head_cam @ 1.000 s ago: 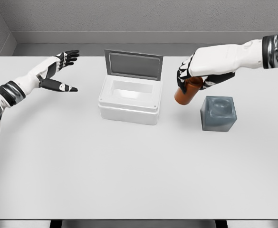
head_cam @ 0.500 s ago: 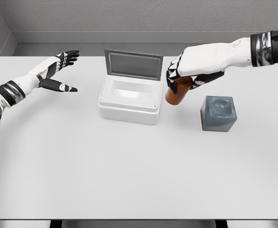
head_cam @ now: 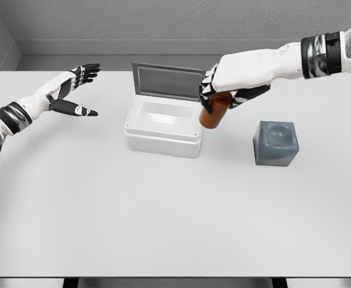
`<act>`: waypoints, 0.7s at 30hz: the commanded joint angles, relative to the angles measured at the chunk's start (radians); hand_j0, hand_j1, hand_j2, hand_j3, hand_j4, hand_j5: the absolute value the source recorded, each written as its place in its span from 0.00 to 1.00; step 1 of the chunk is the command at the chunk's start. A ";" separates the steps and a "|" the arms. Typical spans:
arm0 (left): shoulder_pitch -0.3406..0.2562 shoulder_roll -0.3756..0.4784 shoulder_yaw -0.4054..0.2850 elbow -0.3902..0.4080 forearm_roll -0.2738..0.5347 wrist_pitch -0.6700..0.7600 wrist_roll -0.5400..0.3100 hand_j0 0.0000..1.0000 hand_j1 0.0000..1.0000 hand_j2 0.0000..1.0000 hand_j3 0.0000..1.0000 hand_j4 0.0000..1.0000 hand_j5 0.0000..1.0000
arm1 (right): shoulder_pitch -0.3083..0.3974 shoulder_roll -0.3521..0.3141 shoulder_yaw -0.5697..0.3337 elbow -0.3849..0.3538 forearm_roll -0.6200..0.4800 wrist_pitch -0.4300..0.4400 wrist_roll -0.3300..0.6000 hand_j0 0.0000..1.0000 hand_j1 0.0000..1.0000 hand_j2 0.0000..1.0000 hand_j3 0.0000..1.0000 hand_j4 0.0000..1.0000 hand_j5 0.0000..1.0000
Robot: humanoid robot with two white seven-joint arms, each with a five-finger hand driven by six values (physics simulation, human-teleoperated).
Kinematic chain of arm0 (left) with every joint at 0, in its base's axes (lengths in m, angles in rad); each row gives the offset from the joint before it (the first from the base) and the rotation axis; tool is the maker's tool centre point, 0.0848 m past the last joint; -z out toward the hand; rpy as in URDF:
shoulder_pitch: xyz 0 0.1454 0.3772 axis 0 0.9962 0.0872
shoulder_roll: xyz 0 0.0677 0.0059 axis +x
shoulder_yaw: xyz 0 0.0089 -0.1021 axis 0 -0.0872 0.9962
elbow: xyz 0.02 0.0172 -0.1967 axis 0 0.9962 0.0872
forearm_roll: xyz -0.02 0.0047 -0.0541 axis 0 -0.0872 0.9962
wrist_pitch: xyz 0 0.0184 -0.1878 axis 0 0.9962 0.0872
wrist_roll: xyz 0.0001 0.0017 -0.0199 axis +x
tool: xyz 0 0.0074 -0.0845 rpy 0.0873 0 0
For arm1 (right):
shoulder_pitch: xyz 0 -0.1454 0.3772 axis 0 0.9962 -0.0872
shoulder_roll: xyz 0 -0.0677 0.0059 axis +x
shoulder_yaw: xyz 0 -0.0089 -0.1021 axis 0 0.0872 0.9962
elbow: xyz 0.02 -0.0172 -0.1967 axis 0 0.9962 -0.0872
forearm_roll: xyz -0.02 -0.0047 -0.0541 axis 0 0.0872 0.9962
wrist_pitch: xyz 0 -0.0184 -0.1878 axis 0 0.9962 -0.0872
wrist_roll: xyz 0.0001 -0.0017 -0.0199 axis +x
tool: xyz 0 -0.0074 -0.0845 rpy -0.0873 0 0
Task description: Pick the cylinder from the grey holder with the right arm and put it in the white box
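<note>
Head view: the orange cylinder (head_cam: pixel 211 113) was gripped in the right hand (head_cam: pixel 218 91) at the white box's (head_cam: pixel 162 128) right edge. The grey holder (head_cam: pixel 275 143) was left apart. The left hand (head_cam: pixel 73 91) was held wide.

The right hand (head_cam: pixel 223 90) covers the top of the brown cylinder (head_cam: pixel 210 115); contact of the fingers on its far side cannot be seen. The cylinder hides the white box (head_cam: pixel 163 127) at its right rim. Both arms are cut off at the picture edges.
</note>
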 commanded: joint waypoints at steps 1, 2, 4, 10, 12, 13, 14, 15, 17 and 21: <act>0.000 0.000 0.001 -0.001 0.007 0.001 0.000 1.00 1.00 1.00 1.00 1.00 1.00 | 0.000 0.018 0.003 0.023 0.000 0.003 -0.001 0.45 0.45 0.45 0.45 0.45 0.45; 0.000 0.000 0.001 -0.001 0.007 0.001 0.000 1.00 1.00 1.00 1.00 1.00 1.00 | 0.000 0.027 0.004 0.030 0.001 0.003 -0.001 0.45 0.45 0.45 0.45 0.45 0.45; -0.002 0.000 0.001 -0.001 0.007 0.001 0.000 1.00 1.00 1.00 1.00 1.00 1.00 | -0.002 0.041 0.010 0.043 0.006 0.003 -0.001 0.45 0.45 0.45 0.45 0.45 0.45; -0.002 0.000 0.001 -0.001 0.007 0.001 0.000 1.00 1.00 1.00 1.00 1.00 1.00 | -0.025 0.078 0.047 0.064 0.049 0.003 -0.001 0.45 0.45 0.45 0.45 0.45 0.45; -0.002 -0.001 0.001 -0.001 0.007 0.001 0.000 1.00 1.00 1.00 1.00 1.00 1.00 | -0.029 0.078 0.047 0.069 0.049 0.003 -0.001 0.45 0.45 0.45 0.45 0.45 0.45; -0.002 -0.001 0.001 -0.001 0.007 0.001 0.000 1.00 1.00 1.00 1.00 1.00 1.00 | -0.029 0.080 0.049 0.070 0.049 0.003 -0.001 0.45 0.45 0.45 0.45 0.45 0.45; -0.002 -0.001 0.001 -0.001 0.007 0.001 0.000 1.00 1.00 1.00 1.00 1.00 1.00 | -0.029 0.080 0.052 0.075 0.049 0.003 -0.001 0.45 0.45 0.45 0.45 0.45 0.45; -0.002 -0.001 0.001 -0.001 0.007 0.001 0.000 1.00 1.00 1.00 1.00 1.00 1.00 | -0.029 0.090 0.053 0.090 0.049 0.003 -0.001 0.45 0.45 0.45 0.45 0.45 0.45; -0.002 -0.001 0.001 -0.001 0.007 0.001 0.000 1.00 1.00 1.00 1.00 1.00 1.00 | -0.029 0.101 0.053 0.106 0.049 0.003 -0.001 0.45 0.45 0.45 0.45 0.45 0.45; -0.002 -0.001 0.001 -0.001 0.007 0.003 0.000 1.00 1.00 1.00 1.00 1.00 1.00 | -0.037 0.123 0.053 0.130 0.049 0.003 -0.001 0.45 0.45 0.45 0.45 0.45 0.45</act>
